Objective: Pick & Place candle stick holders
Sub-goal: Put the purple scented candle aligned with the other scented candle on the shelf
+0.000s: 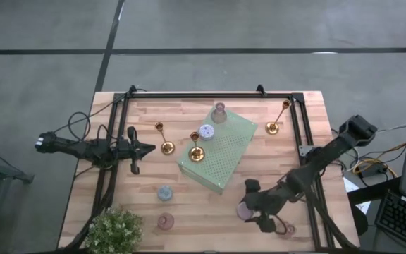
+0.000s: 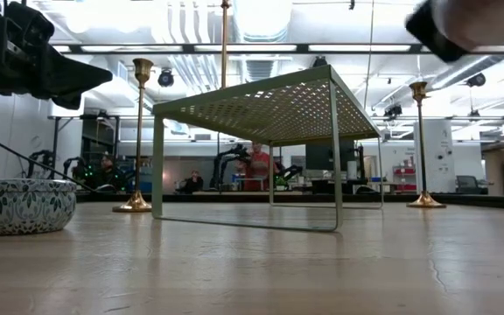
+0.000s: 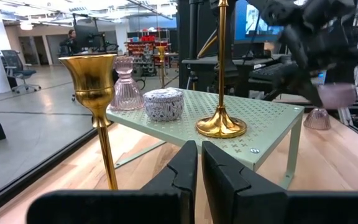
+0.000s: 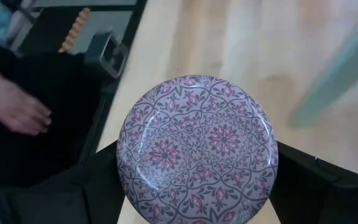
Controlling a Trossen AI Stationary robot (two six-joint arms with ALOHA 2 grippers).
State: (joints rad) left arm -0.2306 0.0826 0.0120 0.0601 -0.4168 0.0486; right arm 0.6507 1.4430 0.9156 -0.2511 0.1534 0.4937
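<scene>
Pinching a round lilac holder (image 4: 197,149), your right claw (image 1: 249,210) hangs above the worktop (image 1: 189,212), near the green rack (image 1: 220,152). Your left claw (image 1: 141,149) is pressed together, waiting beside a gold candlestick (image 1: 163,138). Another gold candlestick (image 3: 219,81) stands on the rack.

Three slim gold candlesticks stand upright: one (image 1: 165,139) left of the green rack (image 1: 224,159), one (image 1: 196,148) on it, one (image 1: 278,117) at the far right. A lilac round holder (image 1: 206,132) and pink glass holder (image 1: 219,112) sit on the rack's far end. A lilac patterned holder (image 4: 197,149) is clamped in the right gripper (image 1: 254,209); pale blue (image 1: 165,192) and pink (image 1: 165,221) ones rest near left.
</scene>
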